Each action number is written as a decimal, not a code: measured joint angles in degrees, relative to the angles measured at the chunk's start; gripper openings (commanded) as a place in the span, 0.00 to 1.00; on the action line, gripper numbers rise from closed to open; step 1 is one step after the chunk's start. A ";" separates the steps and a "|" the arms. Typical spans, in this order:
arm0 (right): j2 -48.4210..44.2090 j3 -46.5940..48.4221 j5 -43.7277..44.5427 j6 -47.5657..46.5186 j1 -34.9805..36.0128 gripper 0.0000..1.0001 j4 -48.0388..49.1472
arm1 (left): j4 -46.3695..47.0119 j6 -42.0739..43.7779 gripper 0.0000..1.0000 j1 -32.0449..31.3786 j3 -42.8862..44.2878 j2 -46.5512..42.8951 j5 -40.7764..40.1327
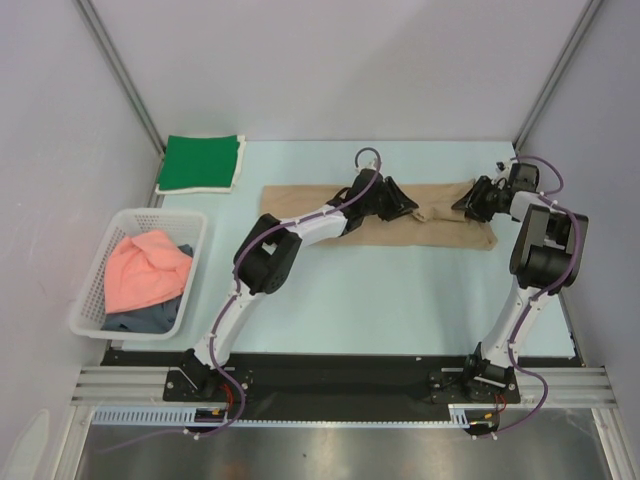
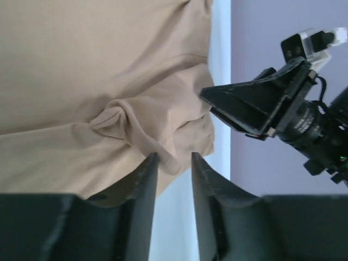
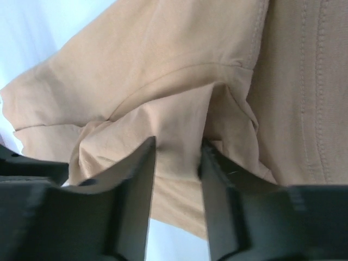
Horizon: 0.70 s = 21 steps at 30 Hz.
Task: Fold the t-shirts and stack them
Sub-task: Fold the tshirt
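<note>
Because the tan t-shirt [image 1: 295, 203] is thin, limp and light, it holds no shape until it lies flat, so I want hems and seams, where doubled cloth gives the fingers some bite. It lies as a long band across the far half of the table [image 1: 400, 290], well apart from the folded green t-shirt [image 1: 200, 162] in the far left corner. The right gripper [image 3: 178, 144] straddles a puckered ridge beside the sleeve seam. The left gripper [image 2: 172, 157] straddles a hem at its tips; I cannot tell whether it grips. An uneven lift, I judge, would drag the band crooked.
</note>
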 measured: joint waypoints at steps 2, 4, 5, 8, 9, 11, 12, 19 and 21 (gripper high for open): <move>0.37 0.28 -0.81 0.83 0.00 0.36 0.07 | 0.66 0.09 0.27 -0.02 0.37 0.00 0.26; 0.59 0.76 -1.53 1.49 0.02 0.27 0.20 | 0.87 0.13 0.12 0.00 1.07 0.26 0.52; 0.83 1.44 -1.88 2.03 0.00 0.22 0.22 | 0.98 0.26 0.08 0.00 1.88 0.70 0.81; 1.97 4.17 -2.86 3.93 0.00 0.12 1.01 | 1.77 0.44 0.00 0.00 5.46 2.86 1.53; 2.40 5.14 -3.17 4.55 -0.04 0.10 1.29 | 2.08 0.50 0.00 0.00 6.29 3.43 1.70; 3.78 7.54 -4.04 5.95 -0.13 0.07 1.29 | 2.69 0.46 0.00 0.00 6.86 4.13 2.01; 4.42 8.61 -4.39 6.75 -0.17 0.07 1.33 | 2.73 0.46 0.03 0.02 6.88 4.28 2.14; 10.80 16.39 -7.28 11.54 -0.66 0.08 0.63 | 0.35 3.78 0.54 0.11 6.84 4.39 1.97; 12.70 18.47 -7.61 12.35 -0.72 0.11 -0.42 | -0.31 5.09 0.54 0.11 6.25 4.17 1.90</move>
